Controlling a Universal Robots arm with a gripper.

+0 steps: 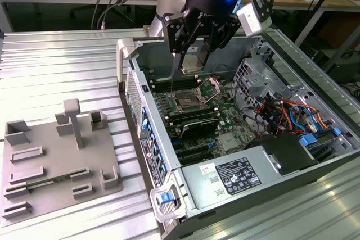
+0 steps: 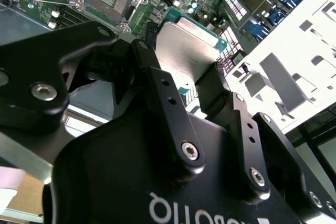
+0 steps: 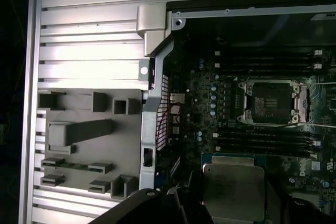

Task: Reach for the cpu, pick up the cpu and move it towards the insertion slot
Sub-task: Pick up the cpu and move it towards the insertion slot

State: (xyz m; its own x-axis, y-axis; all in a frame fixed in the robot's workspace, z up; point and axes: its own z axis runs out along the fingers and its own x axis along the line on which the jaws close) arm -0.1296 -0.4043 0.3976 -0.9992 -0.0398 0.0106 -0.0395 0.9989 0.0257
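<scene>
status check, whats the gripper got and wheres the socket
Gripper shut on the cpu, held above the open case. Insertion slot open, nothing on it. Cpu not yet at slot.

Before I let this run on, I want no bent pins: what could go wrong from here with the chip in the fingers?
The gripper holds the cpu by its edges alone above the open case, so a slip could drop it onto the motherboard. The insertion slot lies open with its wire levers raised; a tilted or offset chip could catch the frame or a lever. The case wall stands close beside the arm's way.
</scene>
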